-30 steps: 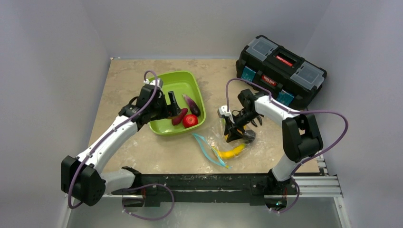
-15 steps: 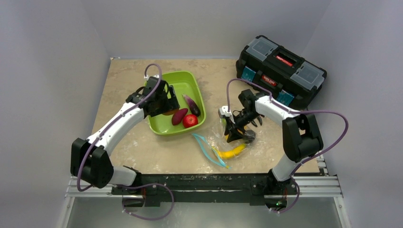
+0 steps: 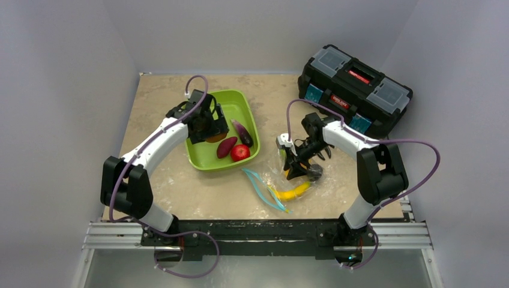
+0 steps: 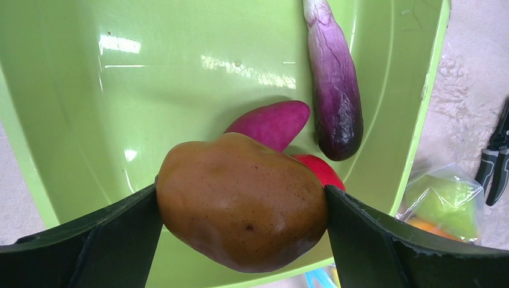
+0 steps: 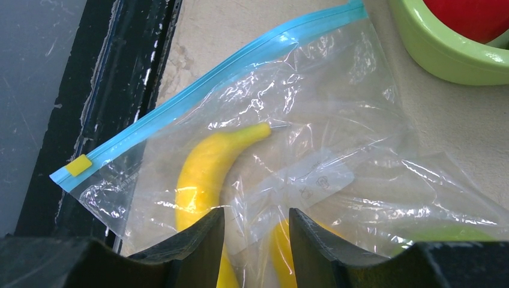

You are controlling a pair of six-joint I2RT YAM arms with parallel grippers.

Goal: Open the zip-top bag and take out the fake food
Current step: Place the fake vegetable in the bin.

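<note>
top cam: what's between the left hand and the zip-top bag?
Top view: magenta fruit, red apple, then the green tray wall, then bare table up to the zip-top bag. The left wrist view agrees.

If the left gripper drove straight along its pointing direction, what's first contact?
Left gripper points down into the green tray, holding a brown fruit. That fruit would likely meet the magenta piece and red apple beneath it first; depth unclear.

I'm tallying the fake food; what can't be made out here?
- Right wrist view: contents of the clear zip-top bag cut off by bottom edge and right gripper; its grip unclear.
- Left wrist view: red plastic apple mostly hidden behind brown plastic fruit.
- Top view: bag contents too small.
</note>
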